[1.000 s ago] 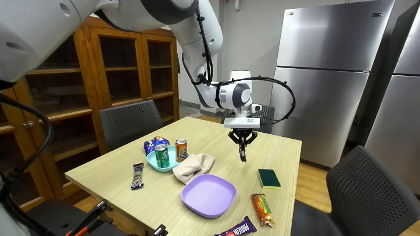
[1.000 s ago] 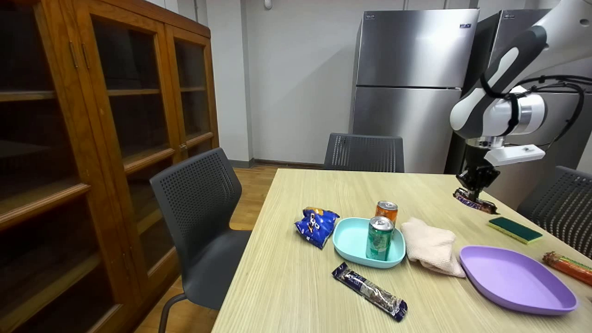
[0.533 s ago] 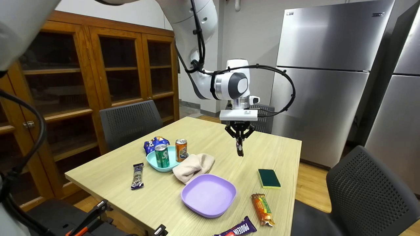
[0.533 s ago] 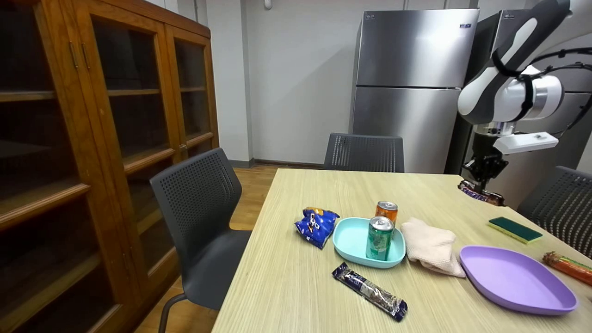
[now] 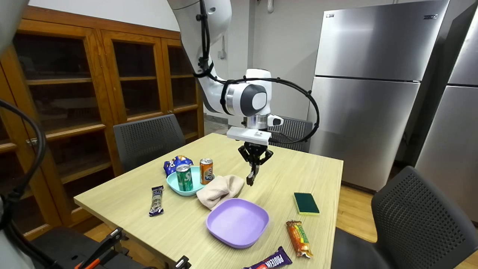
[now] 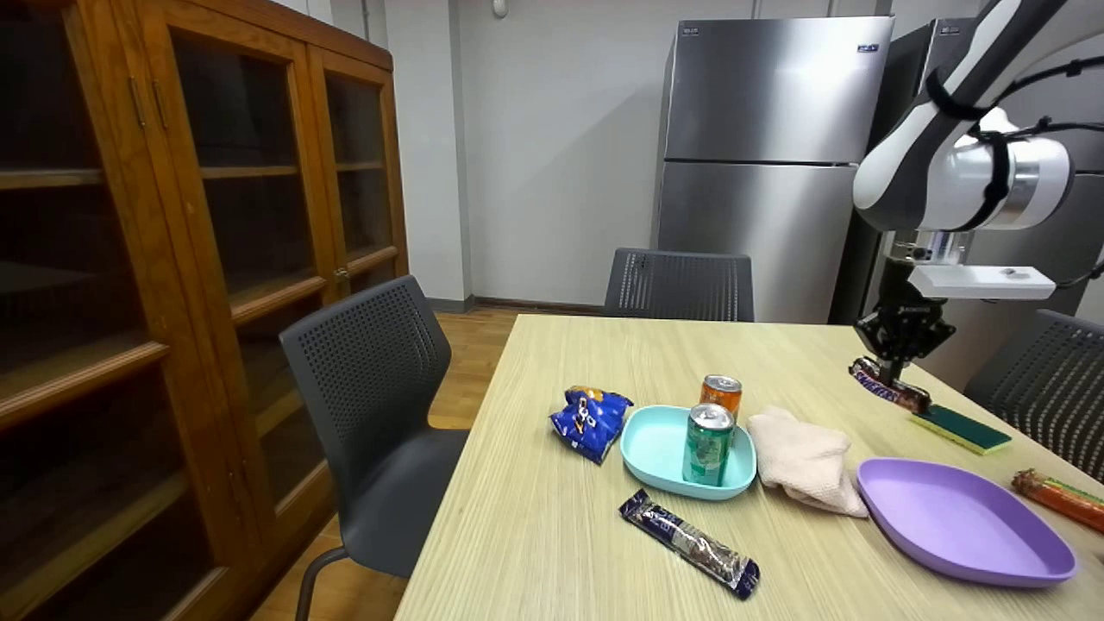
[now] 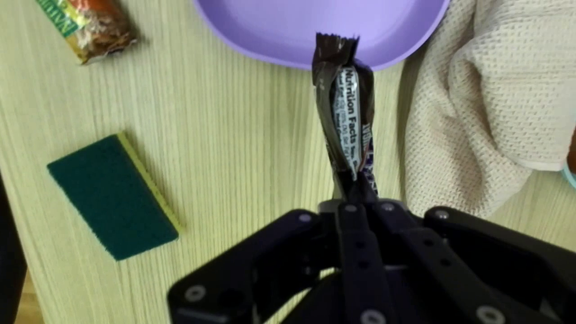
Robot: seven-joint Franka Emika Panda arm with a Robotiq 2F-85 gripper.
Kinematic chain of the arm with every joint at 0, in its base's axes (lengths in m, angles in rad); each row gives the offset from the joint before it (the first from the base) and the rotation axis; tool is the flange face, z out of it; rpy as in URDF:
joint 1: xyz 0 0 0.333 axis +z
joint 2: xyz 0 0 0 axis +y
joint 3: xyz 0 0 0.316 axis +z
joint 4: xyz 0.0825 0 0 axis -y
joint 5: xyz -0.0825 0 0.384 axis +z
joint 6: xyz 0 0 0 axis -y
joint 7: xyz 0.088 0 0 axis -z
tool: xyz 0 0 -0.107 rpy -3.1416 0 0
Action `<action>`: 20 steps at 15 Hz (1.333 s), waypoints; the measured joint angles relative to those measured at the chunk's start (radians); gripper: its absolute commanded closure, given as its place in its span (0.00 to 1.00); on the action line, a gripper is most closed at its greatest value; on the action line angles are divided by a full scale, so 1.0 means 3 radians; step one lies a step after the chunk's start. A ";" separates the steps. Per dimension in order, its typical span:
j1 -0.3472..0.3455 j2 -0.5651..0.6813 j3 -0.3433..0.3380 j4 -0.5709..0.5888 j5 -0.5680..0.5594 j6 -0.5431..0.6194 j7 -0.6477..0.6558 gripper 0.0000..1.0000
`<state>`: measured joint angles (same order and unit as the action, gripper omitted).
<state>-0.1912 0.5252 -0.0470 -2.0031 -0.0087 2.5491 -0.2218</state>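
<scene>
My gripper (image 7: 357, 191) is shut on a dark brown snack bar (image 7: 346, 103) with a nutrition label, held above the table. The fingers pinch it, and part of it is hidden behind them. In an exterior view the gripper (image 5: 255, 164) hangs just right of the beige towel (image 5: 221, 190) and behind the purple plate (image 5: 237, 239). The bar's far end overlaps the rim of the plate (image 7: 252, 49) in the wrist view. A green and yellow sponge (image 7: 114, 198) lies to the left there, the towel (image 7: 504, 90) to the right.
A turquoise tray (image 6: 655, 466) holds a green can (image 6: 707, 444); an orange can (image 6: 721, 392) stands behind it. Near them lie a blue bag (image 6: 591, 423) and a dark bar (image 6: 690, 543). An orange bar (image 5: 298, 239) and a purple bar (image 5: 270, 260) lie by the plate. Chairs (image 6: 379, 414) surround the table.
With the bar still held, my gripper first rose slightly, then moved left toward the towel and plate in an exterior view and came lower. The bar has turned somewhat. The table objects stayed put.
</scene>
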 measured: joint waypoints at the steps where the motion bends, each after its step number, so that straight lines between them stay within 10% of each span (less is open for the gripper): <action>1: 0.0034 -0.0049 -0.0002 -0.0116 0.0024 0.0071 0.0109 1.00; 20: 0.0541 -0.0581 -0.0399 -0.1550 -0.0018 0.0764 0.1085 1.00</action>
<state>-0.0290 0.3508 -0.1666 -2.4680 -0.0141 2.7782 0.1037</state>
